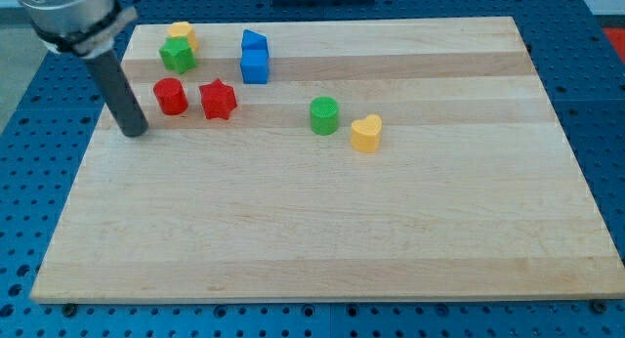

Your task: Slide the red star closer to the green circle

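Observation:
The red star (219,100) lies on the wooden board at the upper left. The green circle (324,115) stands to its right, a block's width or two away, near the board's middle. My tip (135,131) rests on the board at the left side, to the left of and slightly below the red circle (171,96), which sits between my tip and the red star. My tip touches no block.
A yellow heart (366,134) sits just right of the green circle. A green star (178,55) and a yellow block (182,32) are at the top left. Two blue blocks (255,57) stand above the red star. The board's left edge (78,162) is near my tip.

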Controlling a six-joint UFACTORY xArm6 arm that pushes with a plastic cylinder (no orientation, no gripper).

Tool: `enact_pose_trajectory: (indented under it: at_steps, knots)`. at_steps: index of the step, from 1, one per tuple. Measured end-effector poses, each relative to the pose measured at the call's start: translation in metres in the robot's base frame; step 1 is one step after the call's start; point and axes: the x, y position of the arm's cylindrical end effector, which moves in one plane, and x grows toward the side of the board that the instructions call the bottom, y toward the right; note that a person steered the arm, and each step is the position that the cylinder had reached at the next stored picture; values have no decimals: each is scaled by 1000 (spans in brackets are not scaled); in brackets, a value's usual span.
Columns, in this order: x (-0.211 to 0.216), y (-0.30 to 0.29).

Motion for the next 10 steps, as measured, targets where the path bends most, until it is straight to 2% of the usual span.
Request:
enact_pose_trajectory:
  at_steps: [1,2,4,6,7,10]
  knots:
    - [-32,-27]
    - [-66,-23]
    - [-83,69]
    - [-66,123]
    - [-45,128]
    - [-16,93]
